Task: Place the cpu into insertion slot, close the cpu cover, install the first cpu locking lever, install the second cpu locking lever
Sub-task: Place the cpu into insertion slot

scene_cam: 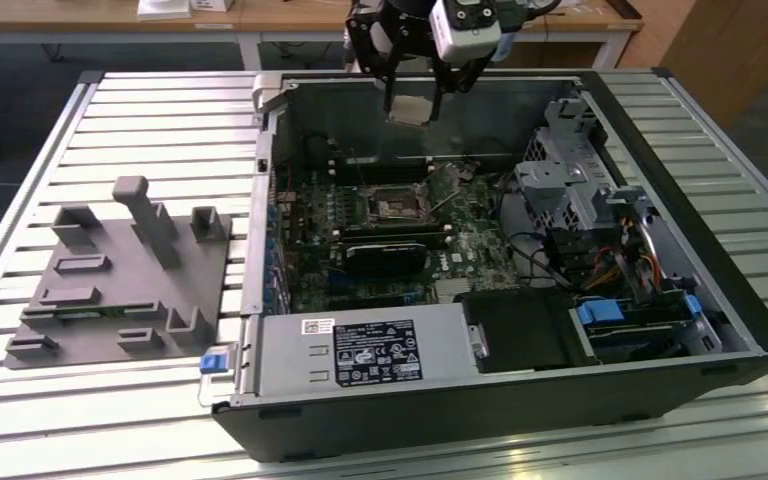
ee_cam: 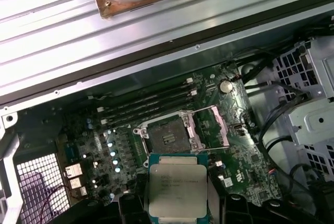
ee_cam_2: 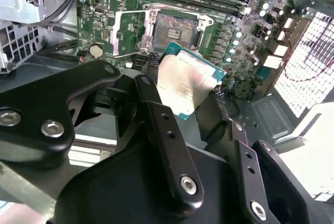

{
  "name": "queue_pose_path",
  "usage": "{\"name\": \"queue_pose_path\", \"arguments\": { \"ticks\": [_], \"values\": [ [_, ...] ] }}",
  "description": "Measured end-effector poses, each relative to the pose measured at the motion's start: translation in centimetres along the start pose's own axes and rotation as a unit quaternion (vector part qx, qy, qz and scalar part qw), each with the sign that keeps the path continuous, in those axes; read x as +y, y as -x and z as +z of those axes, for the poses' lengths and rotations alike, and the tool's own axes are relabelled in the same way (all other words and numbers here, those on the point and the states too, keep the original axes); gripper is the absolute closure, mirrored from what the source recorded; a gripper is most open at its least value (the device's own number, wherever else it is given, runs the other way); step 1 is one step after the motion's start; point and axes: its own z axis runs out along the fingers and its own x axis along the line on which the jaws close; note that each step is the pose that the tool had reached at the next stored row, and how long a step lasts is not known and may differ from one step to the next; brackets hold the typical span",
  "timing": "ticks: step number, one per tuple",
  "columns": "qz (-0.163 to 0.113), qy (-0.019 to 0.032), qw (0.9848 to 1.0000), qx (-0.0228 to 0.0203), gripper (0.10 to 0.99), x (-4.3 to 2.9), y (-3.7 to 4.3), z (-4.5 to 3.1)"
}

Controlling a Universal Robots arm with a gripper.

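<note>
My gripper (scene_cam: 411, 100) hangs above the far wall of the open computer case (scene_cam: 744, 330), shut on the cpu (scene_cam: 411, 108). In both wrist views the cpu (ee_cam_2: 188, 85) (ee_cam: 177, 187) is a silver-faced square chip with a green edge, clamped between two black fingers (ee_cam_2: 152, 62) and held well above the motherboard. The insertion slot (ee_cam_2: 175, 28) (ee_cam: 166, 136) (scene_cam: 395, 205) lies bare, a black square with a silvery rim. The cpu cover (ee_cam_2: 125, 35) (ee_cam: 210, 126) is swung open and stands beside the slot.
A longer black module (scene_cam: 387, 252) sits nearer than the slot. Memory slots (ee_cam: 146, 104) run along its far side. A power supply (scene_cam: 357, 350) and a drive cage (scene_cam: 571, 190) crowd the case. A grey fixture block (scene_cam: 117, 270) rests on the slatted table at the exterior view's left.
</note>
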Motion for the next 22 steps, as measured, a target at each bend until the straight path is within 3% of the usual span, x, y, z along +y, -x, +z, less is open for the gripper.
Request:
{"name": "queue_pose_path", "arguments": {
  "ticks": [11,22],
  "values": [
    [0.040,0.0008,0.9992,-0.0035,0.549,0.00,0.00,0.03],
    [0.079,0.0016,0.9968,-0.0071,0.549,0.02,-0.01,0.06]
  ]
}}
